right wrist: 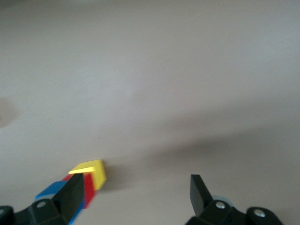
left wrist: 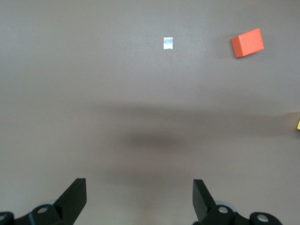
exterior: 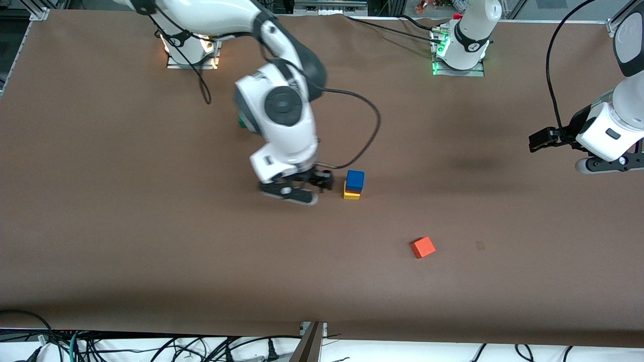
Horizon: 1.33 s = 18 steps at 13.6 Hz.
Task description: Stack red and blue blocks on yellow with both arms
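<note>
No brand, label or legible writing is seen on any block or on the brown counter (exterior: 151, 241); only a small pale rectangular mark (left wrist: 168, 43) is picked out on the counter in the left wrist view, and nothing can be read on it.

A three-block stack is seen near the middle of the counter. In the front view the blue block (exterior: 355, 180) is on top and the yellow block (exterior: 351, 195) sits at the bottom on the counter, with only a thin sliver of the red block (exterior: 346, 188) showing between them. The right wrist view shows what the front view largely hides: the red block's face is plainly seen there, sandwiched between yellow and blue.

The right gripper (exterior: 302, 188) is held up high, just beside the stack, toward the right arm's end of the counter. Its fingers (right wrist: 200, 191) are spread wide and nothing is held; the stack appears to lie just outside one finger rather than between the two, though the close angle makes this uncertain.

The left gripper (left wrist: 139, 197) is held up over the left arm's end of the counter, well apart from the stack, where that arm waits. Its fingers are wide apart and empty.

An orange-red cube (exterior: 423, 247) lies alone on the counter, nearer to the front camera than the stack.
</note>
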Motion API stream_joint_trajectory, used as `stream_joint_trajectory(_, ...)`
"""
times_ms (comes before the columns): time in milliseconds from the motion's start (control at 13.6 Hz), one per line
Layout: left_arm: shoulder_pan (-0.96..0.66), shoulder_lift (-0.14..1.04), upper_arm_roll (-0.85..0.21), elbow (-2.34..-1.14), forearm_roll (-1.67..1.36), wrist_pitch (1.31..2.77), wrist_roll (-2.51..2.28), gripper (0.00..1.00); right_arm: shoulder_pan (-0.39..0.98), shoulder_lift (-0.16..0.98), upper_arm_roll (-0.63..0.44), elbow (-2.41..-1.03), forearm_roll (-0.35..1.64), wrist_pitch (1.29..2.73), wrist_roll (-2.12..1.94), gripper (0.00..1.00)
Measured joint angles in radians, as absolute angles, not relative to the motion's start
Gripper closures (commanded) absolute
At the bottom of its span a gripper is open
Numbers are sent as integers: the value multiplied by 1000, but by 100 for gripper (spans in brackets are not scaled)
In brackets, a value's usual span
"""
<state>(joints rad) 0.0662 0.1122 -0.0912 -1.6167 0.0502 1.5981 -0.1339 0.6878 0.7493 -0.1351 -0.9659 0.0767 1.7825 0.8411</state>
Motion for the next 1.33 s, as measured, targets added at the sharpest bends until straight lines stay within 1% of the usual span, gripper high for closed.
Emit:
stream_joint_trajectory(74, 66, 112, -91, -1617, 50, 1598, -134, 0, 645, 710, -134, -992, 90, 1766, 804, 0)
stream_joint_trajectory(221, 66, 112, -91, -1617, 50, 1598, -134, 0, 577, 620, -134, -1094, 114, 1760, 730, 0)
stream_joint_trajectory(442, 66, 112, -91, -1617, 50, 1598, -134, 0, 511, 420, -147, -1339, 117, 1766, 582, 0)
stream_joint_trajectory(589, 66, 112, -91, -1617, 47, 1598, -134, 0, 500, 266, -192, -1505, 118, 1768, 480, 0)
stream_joint_trajectory(736, 66, 112, -91, -1618, 47, 1598, -132, 0, 475, 137, -217, -1638, 118, 1767, 401, 0)
stream_joint_trajectory(810, 67, 112, -91, -1618, 47, 1598, -128, 0, 441, 85, -214, -1690, 117, 1763, 361, 0)
stream_joint_trajectory(883, 67, 112, -91, -1618, 47, 1598, -126, 0, 388, 37, -198, -1735, 112, 1754, 322, 0)
stream_joint_trajectory(1031, 67, 112, -91, -1618, 46, 1599, -124, 0, 273, -37, -117, -1787, 68, 1726, 290, 0)
stream_joint_trajectory(1178, 67, 112, -90, -1618, 46, 1599, -123, 0, 221, -94, -67, -1823, 41, 1716, 257, 0)
stream_joint_trajectory(1325, 67, 112, -90, -1618, 46, 1599, -122, 0, 187, -119, -56, -1842, 36, 1716, 173, 0)
